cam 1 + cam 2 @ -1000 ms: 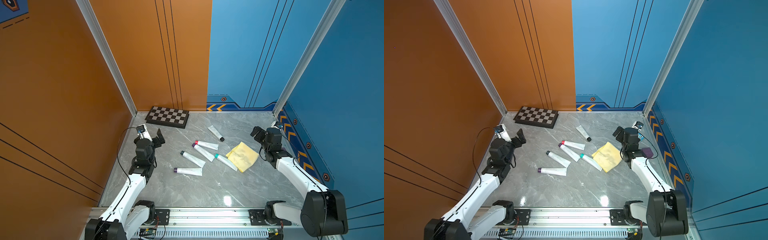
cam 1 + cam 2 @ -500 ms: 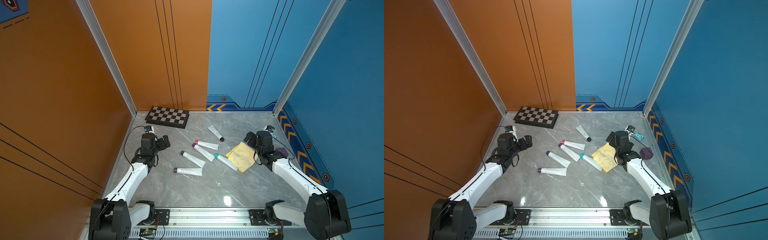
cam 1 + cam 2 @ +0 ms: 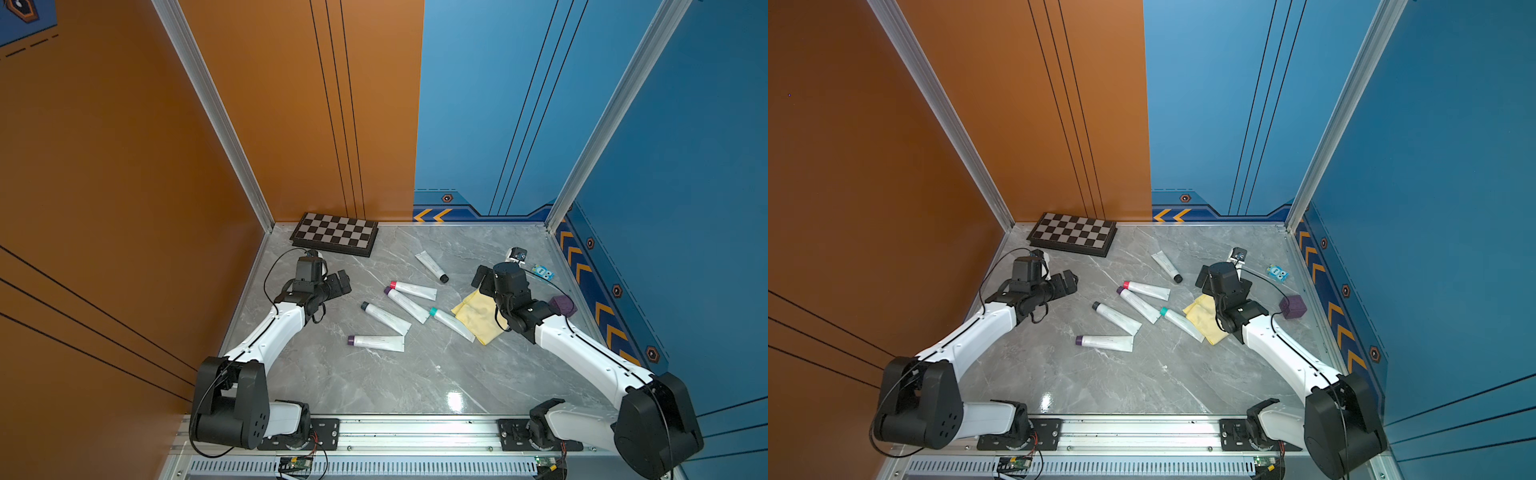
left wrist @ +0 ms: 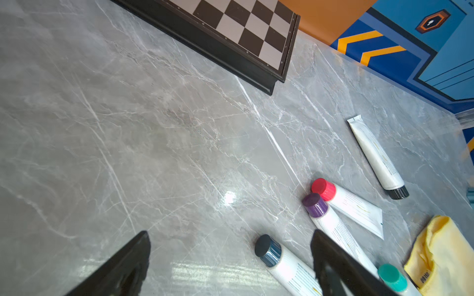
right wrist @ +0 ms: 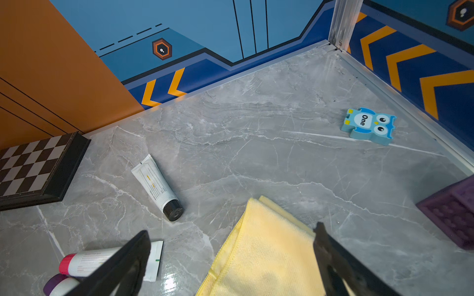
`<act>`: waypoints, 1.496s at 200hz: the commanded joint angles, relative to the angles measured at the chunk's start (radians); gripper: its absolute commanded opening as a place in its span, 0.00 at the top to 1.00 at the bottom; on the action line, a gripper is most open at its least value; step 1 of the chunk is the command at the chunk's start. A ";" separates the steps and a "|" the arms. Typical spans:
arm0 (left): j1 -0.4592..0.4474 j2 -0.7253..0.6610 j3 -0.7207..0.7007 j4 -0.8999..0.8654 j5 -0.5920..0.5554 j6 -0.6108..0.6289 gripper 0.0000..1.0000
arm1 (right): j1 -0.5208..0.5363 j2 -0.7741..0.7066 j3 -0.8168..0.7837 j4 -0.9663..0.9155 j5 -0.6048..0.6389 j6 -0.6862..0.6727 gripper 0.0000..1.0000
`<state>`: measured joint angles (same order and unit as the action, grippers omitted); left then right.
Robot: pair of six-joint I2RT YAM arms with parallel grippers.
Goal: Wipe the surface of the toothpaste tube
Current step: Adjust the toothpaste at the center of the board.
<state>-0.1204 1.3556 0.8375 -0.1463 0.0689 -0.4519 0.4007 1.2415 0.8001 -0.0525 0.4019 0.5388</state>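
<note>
OP: Both arms swung inward since last look. The right gripper (image 3: 483,277) now hangs over the yellow cloth (image 3: 478,313), jaws spread wide, empty.

Reply: yep, left gripper (image 3: 338,284) gapes too. The toothpaste tubes (image 3: 409,306) lie between them, beside the cloth.

A grey marbled tabletop (image 3: 374,386) is boxed in by orange walls (image 3: 124,166) and blue walls (image 3: 478,104), with aluminium posts (image 3: 214,112) at the far corners. Orange chevrons (image 3: 432,215) (on a darker blue band) line the blue base. Thin black lines (image 3: 328,104), perhaps seams, cross the panels. A bright glare (image 3: 455,402) lies near the front.
</note>
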 commanded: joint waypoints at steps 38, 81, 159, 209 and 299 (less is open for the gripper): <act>-0.137 -0.039 -0.017 -0.032 0.039 -0.014 0.04 | 0.084 0.023 0.099 -0.171 0.037 -0.016 0.00; -0.303 -0.250 -0.195 -0.141 -0.075 -0.103 0.01 | 0.144 -0.042 0.090 -0.242 -0.004 -0.008 0.00; -0.430 -0.317 -0.325 -0.223 -0.194 -0.181 0.01 | 0.222 -0.098 0.070 -0.282 0.020 -0.015 0.00; -0.407 -0.244 -0.271 -0.198 -0.237 -0.129 0.01 | 0.240 -0.085 0.070 -0.290 0.022 -0.023 0.00; -0.392 -0.039 -0.203 -0.118 -0.061 -0.060 0.01 | 0.247 -0.105 0.057 -0.297 0.046 -0.027 0.00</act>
<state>-0.5182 1.3018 0.6205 -0.2779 -0.0586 -0.5415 0.6418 1.1515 0.8787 -0.3077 0.4187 0.5262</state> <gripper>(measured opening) 0.986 1.000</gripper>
